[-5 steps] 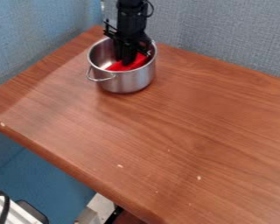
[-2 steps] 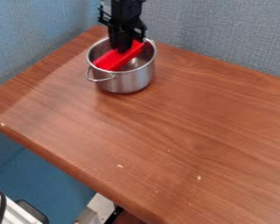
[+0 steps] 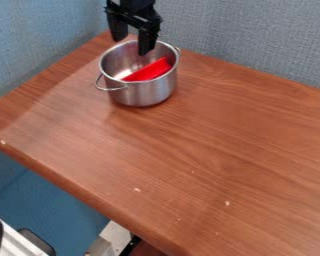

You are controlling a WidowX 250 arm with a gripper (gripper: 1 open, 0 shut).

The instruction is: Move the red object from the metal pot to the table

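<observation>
Colour of the red object [image 3: 148,70]: bright red, flat, bar-shaped, lying inside the metal pot [image 3: 139,78] with its far end leaning on the pot's inner wall toward 1 o'clock. My gripper [image 3: 133,41] hangs above the pot's rim at 12 o'clock from the bar, clear of it, fingers spread apart and holding nothing. The pot stands on the table [image 3: 190,150] near its far-left corner.
</observation>
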